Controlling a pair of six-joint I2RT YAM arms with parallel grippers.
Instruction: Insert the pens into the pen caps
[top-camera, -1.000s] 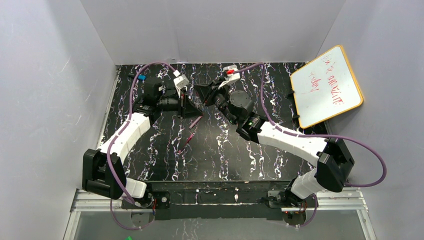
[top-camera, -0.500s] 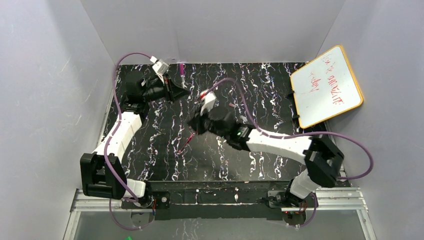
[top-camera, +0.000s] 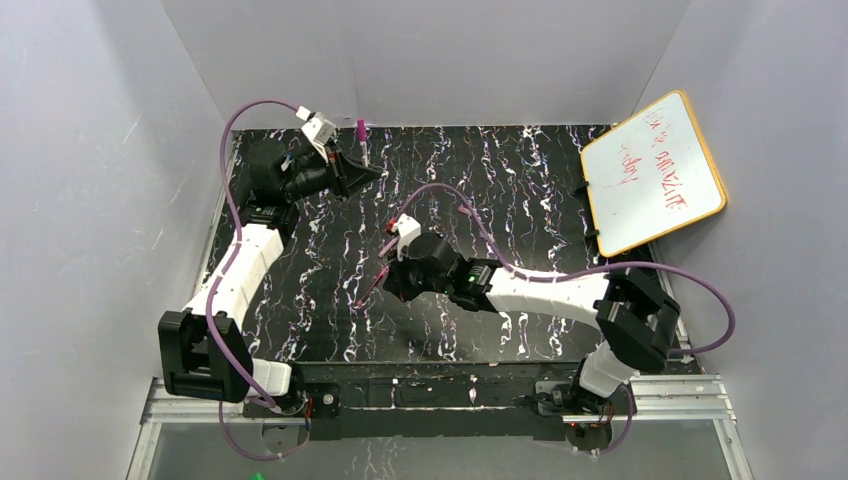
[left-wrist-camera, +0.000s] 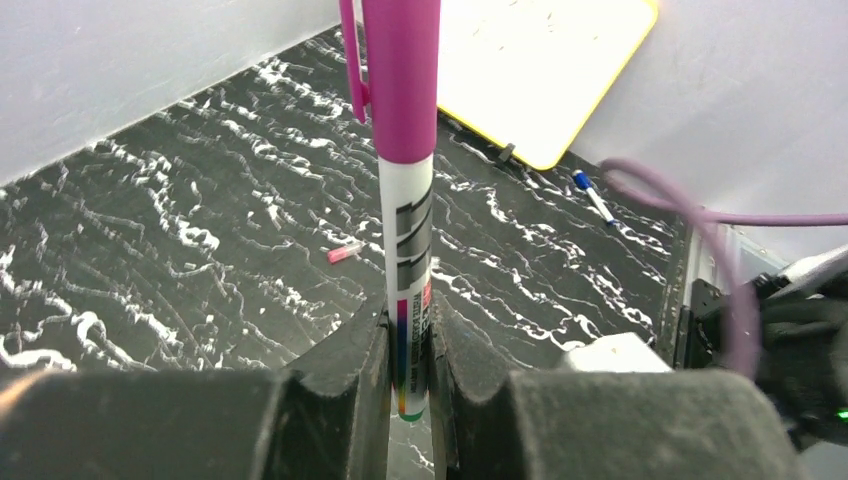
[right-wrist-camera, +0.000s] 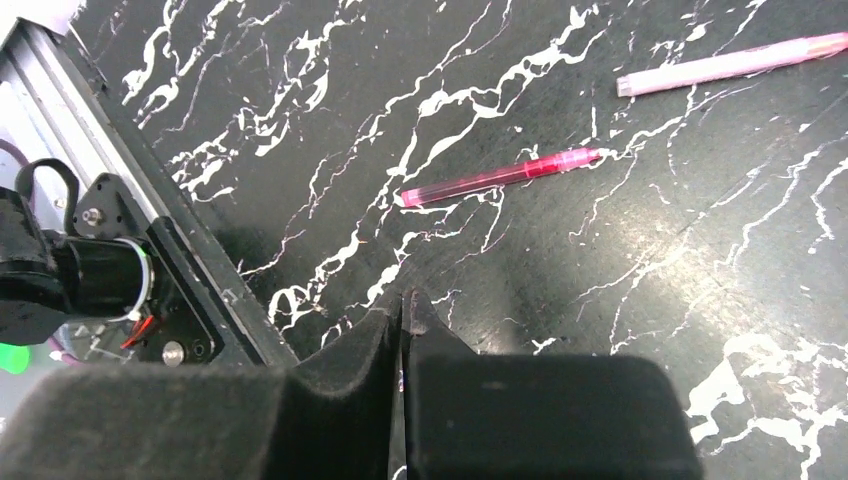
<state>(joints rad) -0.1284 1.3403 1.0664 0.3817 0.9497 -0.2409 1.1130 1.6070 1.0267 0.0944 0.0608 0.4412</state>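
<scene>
My left gripper (left-wrist-camera: 408, 315) is shut on the lower end of a whitish pen (left-wrist-camera: 410, 240), which stands upright with a magenta cap (left-wrist-camera: 402, 75) on top. From above, that gripper (top-camera: 355, 172) is raised at the back left. My right gripper (right-wrist-camera: 402, 300) is shut with nothing in it, low over the table just short of a red pen (right-wrist-camera: 500, 177). A pale pink pen (right-wrist-camera: 735, 63) lies beyond it. In the top view the right gripper (top-camera: 392, 283) sits beside the red pen (top-camera: 368, 290). A small pink pen cap (left-wrist-camera: 345, 253) lies alone on the table.
A yellow-framed whiteboard (top-camera: 652, 172) leans at the back right, with a small blue-and-white item (left-wrist-camera: 592, 193) lying near its foot. White walls close in the black marbled table (top-camera: 520, 330). A metal rail (right-wrist-camera: 150, 240) runs along the near edge by the right gripper.
The two grippers were together at the back centre. The left has swung back and left with the capped pen. The right has come forward and down to the red pen, jaws now shut.
</scene>
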